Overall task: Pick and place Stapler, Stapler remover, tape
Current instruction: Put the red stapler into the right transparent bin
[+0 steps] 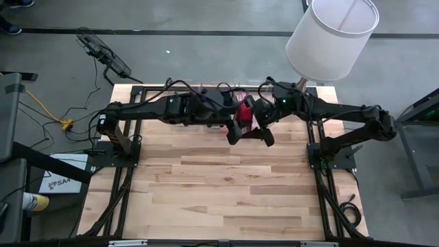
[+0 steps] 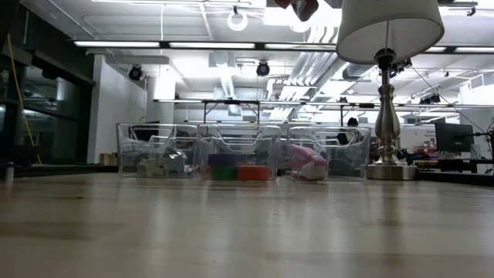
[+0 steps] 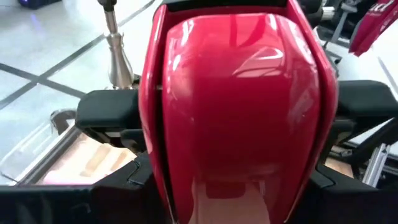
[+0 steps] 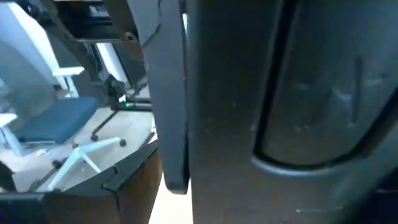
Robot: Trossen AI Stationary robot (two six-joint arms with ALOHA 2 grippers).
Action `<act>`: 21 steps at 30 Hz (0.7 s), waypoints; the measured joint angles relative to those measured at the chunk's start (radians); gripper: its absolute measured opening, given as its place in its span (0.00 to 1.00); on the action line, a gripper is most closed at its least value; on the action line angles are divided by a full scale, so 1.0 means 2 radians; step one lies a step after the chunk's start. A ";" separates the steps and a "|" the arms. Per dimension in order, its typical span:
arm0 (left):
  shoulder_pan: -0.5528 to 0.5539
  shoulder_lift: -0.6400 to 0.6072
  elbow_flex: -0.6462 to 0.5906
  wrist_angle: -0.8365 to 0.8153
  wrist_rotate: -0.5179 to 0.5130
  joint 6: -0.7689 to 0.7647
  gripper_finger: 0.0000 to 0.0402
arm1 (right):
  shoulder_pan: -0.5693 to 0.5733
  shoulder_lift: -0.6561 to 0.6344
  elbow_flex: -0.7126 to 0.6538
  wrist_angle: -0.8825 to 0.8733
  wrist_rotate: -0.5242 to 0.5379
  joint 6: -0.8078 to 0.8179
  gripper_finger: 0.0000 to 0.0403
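Note:
A glossy red stapler (image 3: 236,93) fills the left wrist view, and my left gripper (image 3: 236,115) is shut on it. From above, the stapler (image 1: 245,112) sits high over the far middle of the table, where both arms meet. In the low view only its red tip (image 2: 297,6) shows at the top edge. My right gripper (image 1: 264,130) hangs right beside the stapler; its wrist view is blocked by a close dark surface. Coloured blocks, perhaps the tape (image 2: 235,168), lie in the middle clear bin. I cannot make out a stapler remover. My left gripper pinches the red stapler between its two fingers, one finger (image 3: 106,112) on each long side (image 3: 155,124) of the body. The fingers come level from the table's left. The stapler is lifted clear, high above the table.
Three clear bins (image 2: 158,150) (image 2: 208,147) (image 2: 340,150) stand in a row at the far edge, the right one holding something pink. A table lamp (image 2: 390,85) with a white shade (image 1: 333,34) stands at the far right corner. Bare wood (image 1: 226,192) fills the near half.

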 joint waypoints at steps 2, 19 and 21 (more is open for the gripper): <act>0.000 0.000 0.000 0.010 -0.002 0.004 0.50 | 0.004 0.000 -0.001 0.014 0.001 0.007 0.72; 0.000 -0.001 0.000 0.046 -0.001 0.024 0.50 | 0.013 -0.001 0.000 0.038 0.028 0.007 0.56; 0.000 -0.001 0.000 0.046 0.001 0.024 0.50 | 0.013 0.000 0.000 0.038 0.030 0.007 0.49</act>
